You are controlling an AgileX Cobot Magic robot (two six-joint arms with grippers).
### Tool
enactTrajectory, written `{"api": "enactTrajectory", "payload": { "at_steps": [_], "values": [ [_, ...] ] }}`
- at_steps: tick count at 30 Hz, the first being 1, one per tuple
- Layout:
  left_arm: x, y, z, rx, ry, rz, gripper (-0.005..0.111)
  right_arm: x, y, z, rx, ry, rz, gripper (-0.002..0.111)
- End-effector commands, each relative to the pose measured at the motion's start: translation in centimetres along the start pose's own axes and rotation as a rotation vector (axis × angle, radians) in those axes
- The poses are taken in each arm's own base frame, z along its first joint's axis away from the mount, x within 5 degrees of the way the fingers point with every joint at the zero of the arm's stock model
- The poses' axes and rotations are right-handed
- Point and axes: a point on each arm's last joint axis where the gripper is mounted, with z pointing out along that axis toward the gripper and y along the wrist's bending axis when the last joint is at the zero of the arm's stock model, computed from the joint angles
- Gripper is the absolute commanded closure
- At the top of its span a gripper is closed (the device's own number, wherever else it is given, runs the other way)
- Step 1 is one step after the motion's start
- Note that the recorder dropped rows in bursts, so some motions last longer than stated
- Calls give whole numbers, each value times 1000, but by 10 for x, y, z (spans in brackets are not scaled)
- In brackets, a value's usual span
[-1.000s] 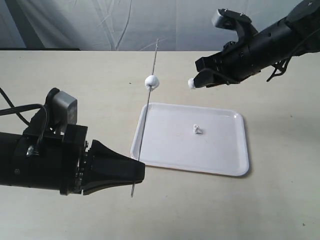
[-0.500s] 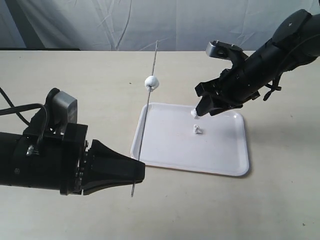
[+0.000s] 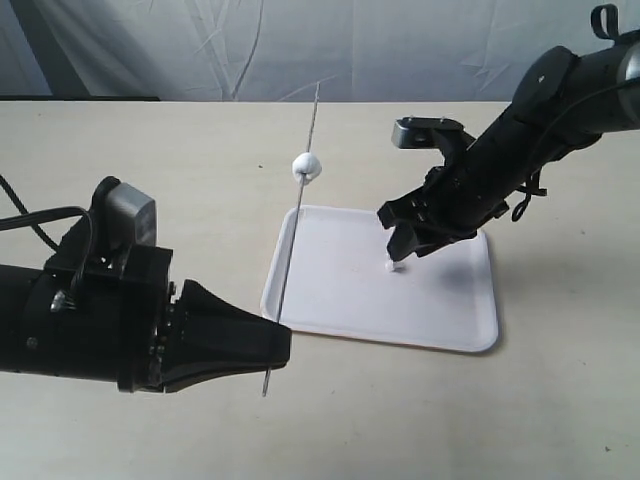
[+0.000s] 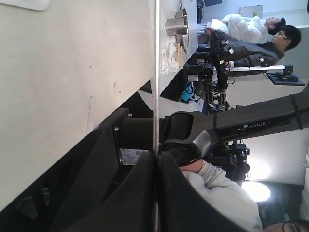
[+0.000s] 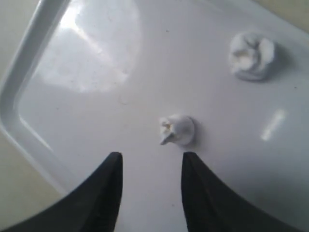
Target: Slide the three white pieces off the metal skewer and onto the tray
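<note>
The thin metal skewer (image 3: 296,215) stands tilted over the tray's left edge, and my left gripper (image 3: 272,350) is shut on its lower end. One white piece (image 3: 305,166) is still threaded on it, high on the rod. The left wrist view shows the skewer (image 4: 157,72) pinched in my left gripper (image 4: 157,155). My right gripper (image 3: 400,246) hangs low over the white tray (image 3: 340,300), open and empty. Two white pieces lie on the tray (image 5: 96,58): one (image 5: 177,130) just past my right gripper (image 5: 150,157), the other (image 5: 252,55) farther off. The exterior view shows only one of them (image 3: 391,266).
The tray rests on a beige table (image 3: 150,150) with a pale curtain (image 3: 200,45) behind it. My left arm's black body (image 3: 90,320) fills the front left. The left wrist view shows people (image 4: 251,34) and equipment beyond the table edge.
My right gripper came down from behind the tray to just above its surface, carrying a white piece at its tip. That piece now lies on the tray. The left arm and skewer stayed put.
</note>
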Motion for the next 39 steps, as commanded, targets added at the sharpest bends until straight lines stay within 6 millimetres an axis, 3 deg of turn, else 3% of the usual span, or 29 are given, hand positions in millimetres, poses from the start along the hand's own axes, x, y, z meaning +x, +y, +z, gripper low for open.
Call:
{"api": "enactTrajectory", "payload": {
  "at_steps": [1, 7, 16, 26, 31, 39],
  "values": [
    [0, -2, 0, 6, -3, 3, 107, -5, 15, -7, -110, -57, 21, 70],
    [-7, 3, 0, -50, -79, -15, 107, -13, 36, -34, -256, -173, 39, 70],
    [-6, 2, 0, -38, -69, -12, 107, -17, 41, -79, -674, -296, 65, 70],
    [-5, 1, 0, -21, -56, 17, 107, -22, 43, -82, -732, -366, 56, 70],
    [-5, -1, 0, -14, -53, 21, 107, -22, 55, -78, -754, -353, 38, 70],
    [-17, -13, 1, 5, -71, 61, 107, -21, 63, -74, -757, -330, 12, 70]
  ]
}}
